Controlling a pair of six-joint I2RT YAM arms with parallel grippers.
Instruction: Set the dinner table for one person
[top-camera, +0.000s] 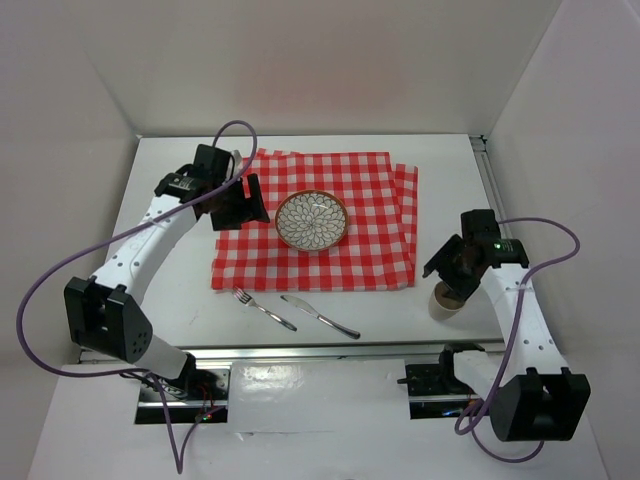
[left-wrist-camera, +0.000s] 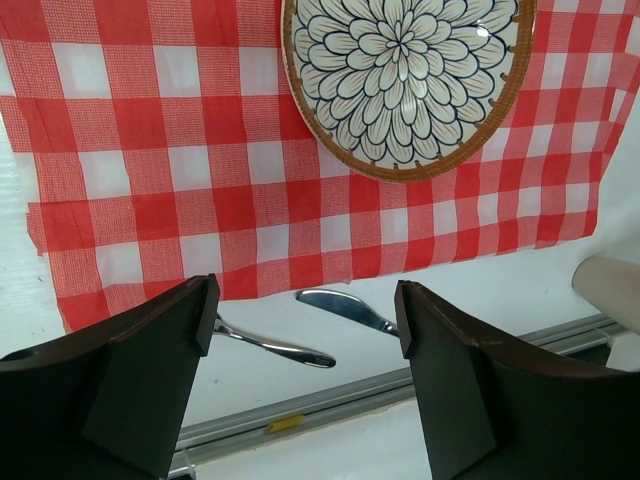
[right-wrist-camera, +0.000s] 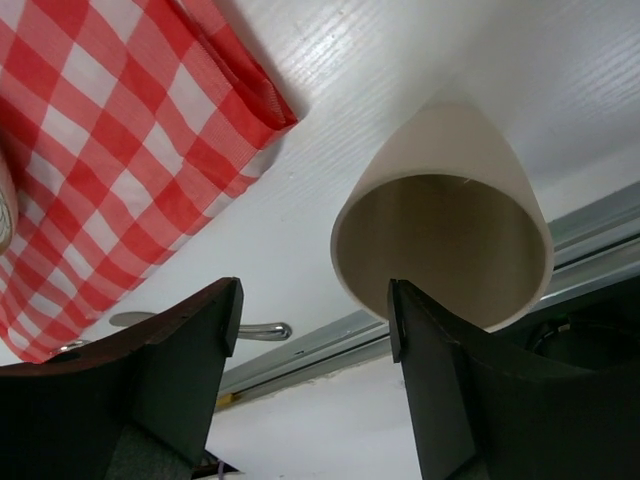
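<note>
The dinner table (top-camera: 440, 165) is a white top carrying a red-and-white checked cloth (top-camera: 370, 215). A flower-patterned plate (top-camera: 312, 220) with a brown rim sits on the cloth. A fork (top-camera: 265, 309) and a knife (top-camera: 320, 316) lie on bare table in front of the cloth. A beige cup (right-wrist-camera: 450, 200) stands right of the cloth. My right gripper (right-wrist-camera: 315, 310) hovers over it, jaws apart, the cup's near rim just inside the right finger (right-wrist-camera: 450, 400). My left gripper (left-wrist-camera: 305, 310) is open and empty above the cloth's left part, left of the plate (left-wrist-camera: 400, 70).
A silver rail (top-camera: 330, 350) runs along the table's near edge, just behind both arm bases. White walls close in the left, right and back. A purple cable (top-camera: 60, 270) loops off the left arm, and another loops beside the right arm.
</note>
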